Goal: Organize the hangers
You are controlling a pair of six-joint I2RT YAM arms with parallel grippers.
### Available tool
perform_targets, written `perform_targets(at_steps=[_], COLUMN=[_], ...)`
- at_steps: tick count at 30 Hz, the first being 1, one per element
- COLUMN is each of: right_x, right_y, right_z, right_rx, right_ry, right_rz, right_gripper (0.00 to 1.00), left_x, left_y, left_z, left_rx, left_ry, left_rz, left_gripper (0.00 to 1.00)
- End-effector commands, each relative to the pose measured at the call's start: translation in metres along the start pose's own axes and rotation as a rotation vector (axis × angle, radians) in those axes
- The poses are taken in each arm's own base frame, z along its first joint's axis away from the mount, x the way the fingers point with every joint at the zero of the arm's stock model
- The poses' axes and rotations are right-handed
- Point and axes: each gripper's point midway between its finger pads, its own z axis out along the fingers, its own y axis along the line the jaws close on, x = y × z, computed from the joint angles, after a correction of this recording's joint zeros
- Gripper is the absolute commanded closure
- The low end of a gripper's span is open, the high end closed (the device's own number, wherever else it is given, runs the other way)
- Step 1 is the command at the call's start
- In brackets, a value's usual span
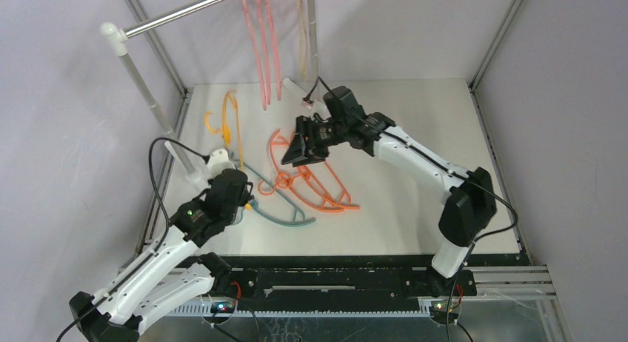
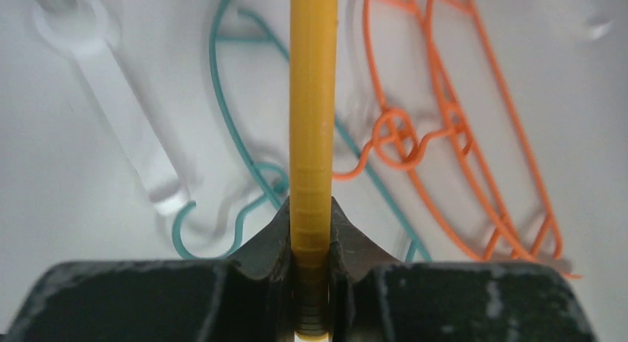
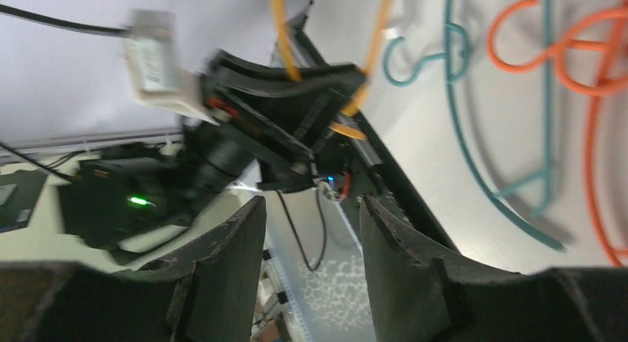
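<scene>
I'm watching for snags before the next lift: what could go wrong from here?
The left gripper pinches the yellow hanger by one thin bar; it might pivot or slip when lifted.
The two orange hangers lie with hooks intertwined, so the open right gripper could drag both up.
The teal hanger crosses their hooks and may get pulled along.

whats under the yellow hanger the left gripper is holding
The teal hanger lies on the table below the yellow hanger, its wire crossing behind the bar; orange hangers lie off to one side. The stretch of teal directly behind the bar is covered.
</scene>
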Motion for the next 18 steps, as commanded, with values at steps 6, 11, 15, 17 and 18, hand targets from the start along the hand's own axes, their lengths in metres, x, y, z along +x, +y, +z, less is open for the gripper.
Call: perform_targets(at_steps=[6, 11, 15, 17, 18], right_x=[0.04, 0.044, 0.04, 0.039, 0.038], right_y=[-0.092, -0.107, -0.109, -0.11, -0.11], right_z=[-0.055, -0.066, -0.07, -0.072, -0.073], right_rx=[0.326, 0.355, 0.353, 0.354, 0.353], right_ry=[-0.008, -0.02, -0.032, -0.038, -0.041], right_rz=[-0.047, -0.032, -0.027, -0.025, -0.026], right_gripper=[0.42, 0.42, 0.42, 0.42, 0.42], left_x=[-0.171, -0.218, -0.243, -0.252, -0.257], left_y=[-0.035, -0.064, -0.078, -0.08, -0.078], left_z=[-0.057, -0.063, -0.053, -0.045, -0.041], left_rx=[-0.029, -0.002, 0.013, 0.0, -0.016], left_ry=[-0.311, -0.372, -0.369, -0.359, -0.358], left_rz=[0.112, 0.158, 0.166, 0.172, 0.17], left_gripper=[1.0, 1.0, 1.0, 1.0, 1.0])
